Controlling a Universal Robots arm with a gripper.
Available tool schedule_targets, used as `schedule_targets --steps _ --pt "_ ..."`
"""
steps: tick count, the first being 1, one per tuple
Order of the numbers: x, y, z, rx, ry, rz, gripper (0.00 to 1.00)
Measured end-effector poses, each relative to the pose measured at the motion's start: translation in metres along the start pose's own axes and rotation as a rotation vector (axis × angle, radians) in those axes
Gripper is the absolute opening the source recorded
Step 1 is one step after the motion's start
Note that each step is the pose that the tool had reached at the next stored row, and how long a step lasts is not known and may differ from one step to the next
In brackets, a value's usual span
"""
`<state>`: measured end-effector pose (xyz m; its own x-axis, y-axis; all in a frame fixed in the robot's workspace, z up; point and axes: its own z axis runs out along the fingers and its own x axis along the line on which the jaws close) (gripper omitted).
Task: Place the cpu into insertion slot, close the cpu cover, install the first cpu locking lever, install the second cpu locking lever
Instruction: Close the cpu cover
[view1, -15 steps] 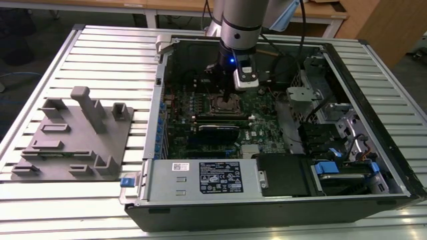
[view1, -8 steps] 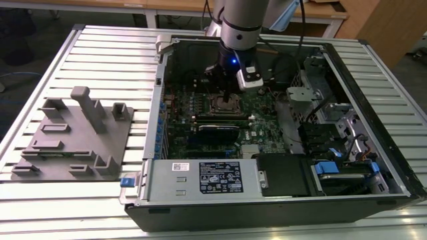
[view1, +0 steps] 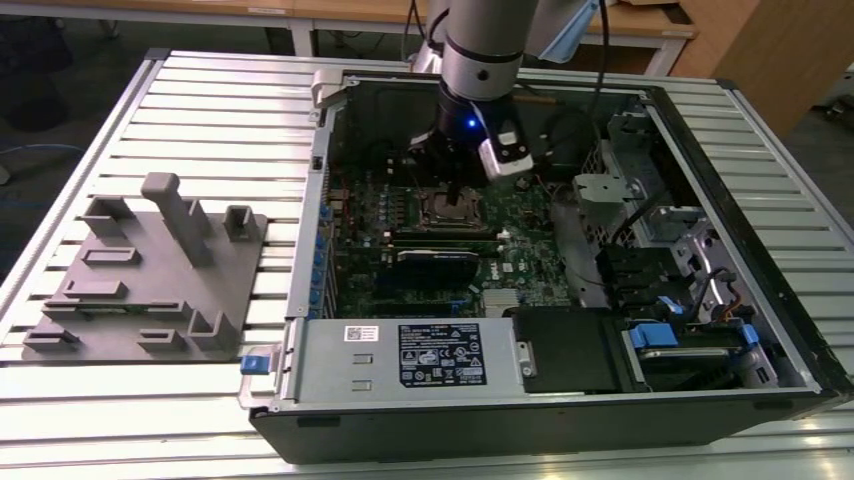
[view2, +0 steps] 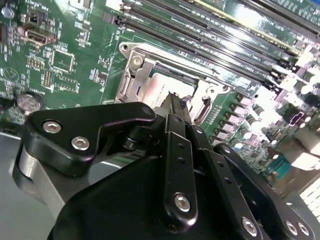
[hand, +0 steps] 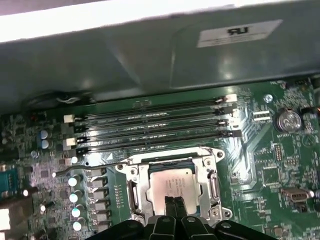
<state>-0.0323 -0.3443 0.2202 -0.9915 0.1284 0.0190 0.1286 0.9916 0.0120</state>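
In the exterior view, one robot arm (view1: 481, 60) reaches down into one open computer case (view1: 694, 150) that lies on a slatted metal bench (view1: 200, 100). Its pincer (view1: 457, 192) hangs right over the insertion slot (view1: 451, 212) on the green board (view1: 527, 255), though this view does not show how its fingers stand. To the exterior view's left of the case, a single grey plate (view1: 147, 290) with several upright holders rests on the bench. One labelled silver box (view1: 400, 355) sits along the case's near edge. The first wrist view brings the socket close. One cpu (hand: 172, 182) lies flat in the insertion slot (hand: 170, 163), pale metal top upward. One cpu cover (hand: 131, 175) lies down around it, so the cpu shows through its square window. Just beyond the socket, four long black memory slots (hand: 150, 127) run side by side, and one coin battery (hand: 287, 120) sits well off to the side. The two black tips of the pincer (hand: 173, 201) are clenched together with nothing between them. They sit at the edge of the cpu's top, but it cannot be told whether they touch it. The second wrist view looks along the pincer (view2: 175, 102) from behind and shows what the other views do not: its black links and silver screw heads. The two fingers are drawn together to a thin seam over the cpu (view2: 165, 86), with a corner of the cpu cover (view2: 135, 62) beside them and the coin battery (view2: 30, 101) off on the board.
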Motion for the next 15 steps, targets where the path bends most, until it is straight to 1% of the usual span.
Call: schedule_targets --steps 2,10,12,15 --pt "0.0000 0.0000 0.0002 0.0005 0.0003 -0.029 0.10" --pt "0.0000 0.0000 0.0012 0.0031 0.0020 -0.166 0.10" --pt "0.0000 0.0000 0.0013 0.0037 0.0023 -0.190 0.10" --pt "0.0000 0.0000 0.0016 0.0041 0.0026 -0.214 0.10"
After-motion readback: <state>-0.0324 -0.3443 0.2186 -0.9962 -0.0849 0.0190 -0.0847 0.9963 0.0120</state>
